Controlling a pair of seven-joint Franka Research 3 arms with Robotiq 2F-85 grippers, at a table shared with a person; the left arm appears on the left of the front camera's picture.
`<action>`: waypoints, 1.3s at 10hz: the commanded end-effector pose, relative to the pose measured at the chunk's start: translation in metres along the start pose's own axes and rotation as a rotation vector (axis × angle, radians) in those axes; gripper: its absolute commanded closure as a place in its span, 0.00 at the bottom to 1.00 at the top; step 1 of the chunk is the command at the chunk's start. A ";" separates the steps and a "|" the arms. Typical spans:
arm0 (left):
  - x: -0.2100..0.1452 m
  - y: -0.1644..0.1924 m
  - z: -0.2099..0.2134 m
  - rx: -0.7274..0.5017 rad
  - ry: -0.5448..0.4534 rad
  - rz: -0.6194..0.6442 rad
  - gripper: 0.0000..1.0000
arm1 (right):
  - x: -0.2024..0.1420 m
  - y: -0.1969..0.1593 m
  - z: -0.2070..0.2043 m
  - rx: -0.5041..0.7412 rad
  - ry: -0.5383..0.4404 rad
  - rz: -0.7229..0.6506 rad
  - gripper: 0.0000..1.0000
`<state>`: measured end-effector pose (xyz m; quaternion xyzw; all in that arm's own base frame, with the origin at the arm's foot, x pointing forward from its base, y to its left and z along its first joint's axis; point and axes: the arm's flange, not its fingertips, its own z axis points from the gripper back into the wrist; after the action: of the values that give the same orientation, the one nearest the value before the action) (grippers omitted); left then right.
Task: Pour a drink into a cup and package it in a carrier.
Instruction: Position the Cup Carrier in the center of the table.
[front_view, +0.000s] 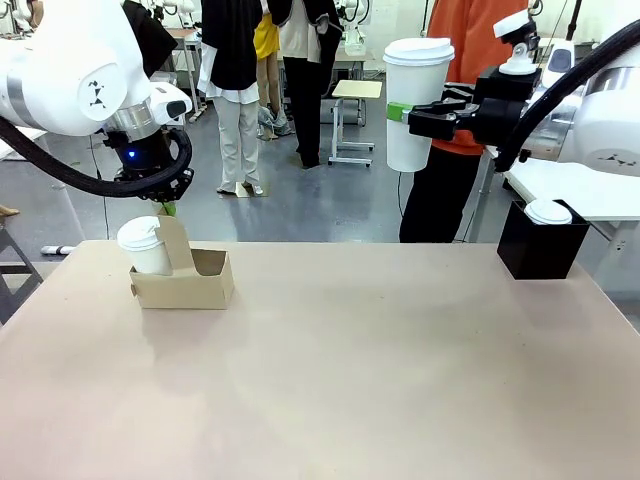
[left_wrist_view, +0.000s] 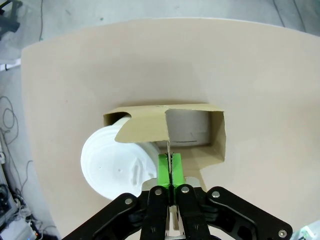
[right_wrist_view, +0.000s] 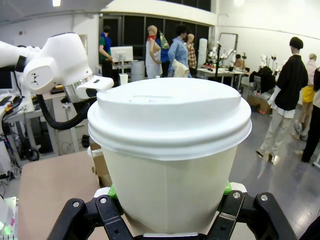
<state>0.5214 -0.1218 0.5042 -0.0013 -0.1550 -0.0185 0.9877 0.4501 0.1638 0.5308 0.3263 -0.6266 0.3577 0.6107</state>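
As I judge it, you are in the packaging step: both cups already wear lids, so the pouring seems finished, and one slot waits to be filled.

On the left side of the bench (front_view: 330, 390), stands the carrier (front_view: 185, 282). In the front view its long axis runs left to right, about parallel to the near edge, and its handle (left_wrist_view: 142, 127) rises from the middle. The left gripper (left_wrist_view: 170, 170) comes down from above and its green pads are pressed together on the thin edge of this handle, so it pinches the carrier. A second cup (front_view: 147, 248) sits in the left slot, lid up, and seems to lean a little to the left. The right slot (front_view: 208, 264) is empty and opens upward.

Farther off, at the far right corner, a black box (front_view: 540, 255) carries a white lid (front_view: 548, 211).

Well above the bench, the right gripper (front_view: 410, 112) clamps the cup (front_view: 418, 95) from the side around its body. The cup stands upright, with its long axis vertical, lid up and narrow base down. A person in an orange top (front_view: 465, 30) stands behind it.

The next move calls for you to lift the carrier with the left gripper and carry it to the right, while the right gripper holds the cup still. Then centre the cup's base over the empty slot and lower it straight, clear of the handle and the left gripper.
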 end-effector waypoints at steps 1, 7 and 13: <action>-0.012 -0.010 0.026 -0.021 -0.046 0.021 0.98 | 0.003 0.001 -0.003 0.000 -0.019 -0.001 0.23; -0.080 -0.142 0.133 -0.013 -0.112 0.048 0.98 | 0.003 0.001 -0.003 0.000 -0.019 -0.001 0.23; -0.150 -0.263 0.097 0.018 -0.076 0.065 0.98 | 0.003 0.001 -0.003 0.000 -0.019 -0.001 0.23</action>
<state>0.3320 -0.3718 0.5506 -0.0048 -0.1802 0.0015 0.9836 0.4501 0.1639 0.5310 0.3261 -0.6268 0.3581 0.6104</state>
